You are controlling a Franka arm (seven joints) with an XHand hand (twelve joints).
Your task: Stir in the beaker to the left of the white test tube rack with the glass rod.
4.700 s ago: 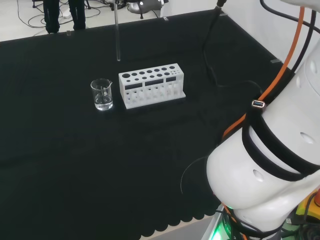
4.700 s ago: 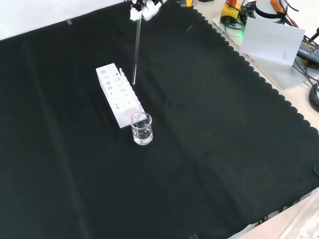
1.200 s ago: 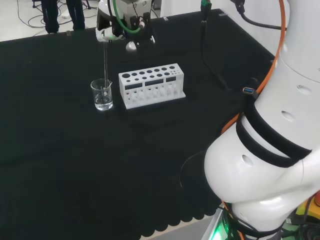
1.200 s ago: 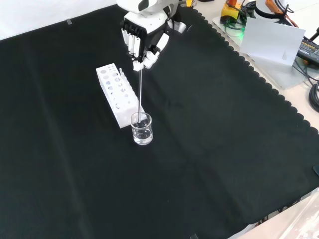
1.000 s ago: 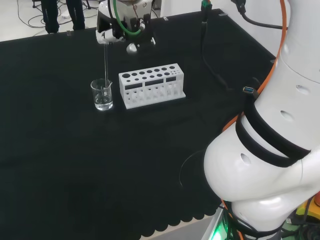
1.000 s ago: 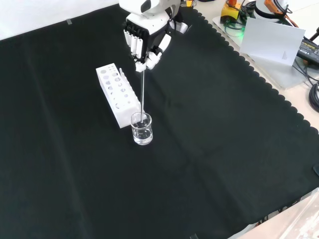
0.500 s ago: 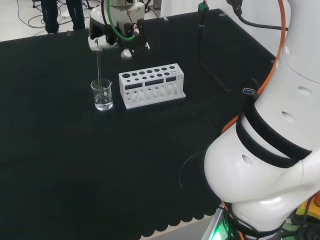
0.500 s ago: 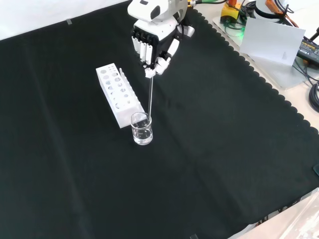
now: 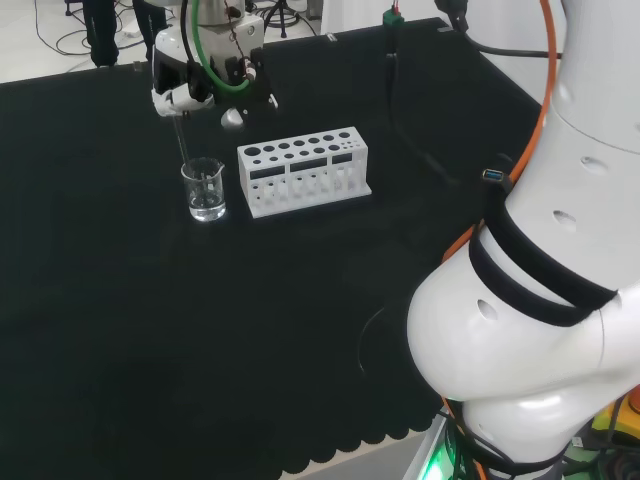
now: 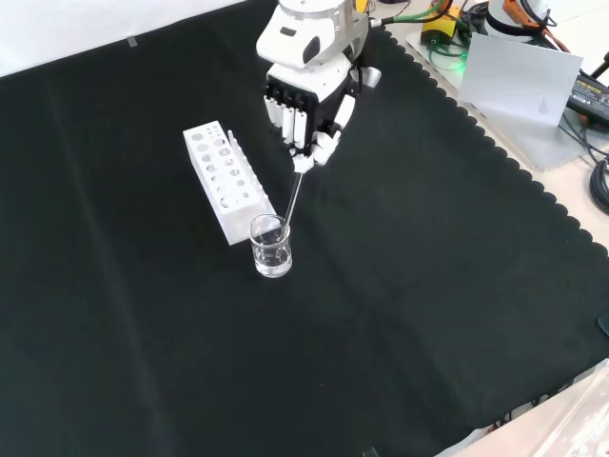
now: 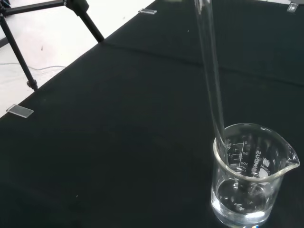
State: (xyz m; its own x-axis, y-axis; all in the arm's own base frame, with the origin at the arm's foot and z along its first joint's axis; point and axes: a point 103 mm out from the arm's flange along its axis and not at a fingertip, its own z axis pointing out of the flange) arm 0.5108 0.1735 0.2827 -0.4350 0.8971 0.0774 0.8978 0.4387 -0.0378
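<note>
A small clear beaker (image 9: 204, 190) (image 10: 270, 246) (image 11: 249, 178) with a little clear liquid stands on the black cloth, just left of the white test tube rack (image 9: 303, 170) (image 10: 225, 181) in the head view. The hand (image 9: 196, 80) (image 10: 309, 109) hangs above it, fingers curled round the top of a thin glass rod (image 9: 184, 147) (image 10: 293, 202) (image 11: 211, 76). The rod slants down, and its lower end dips inside the beaker against the rim, as the wrist view shows.
The arm's big white links (image 9: 540, 300) take up the right of the head view. In the front view, boxes and cables (image 10: 523, 57) lie beyond the cloth's scalloped edge at the upper right. A tripod leg (image 11: 28, 57) stands off the bench in the wrist view.
The hand came down with the rod, put its tip into the beaker, then swung leftward in the head view over the last second, tilting the rod. The beaker has stayed in place.
</note>
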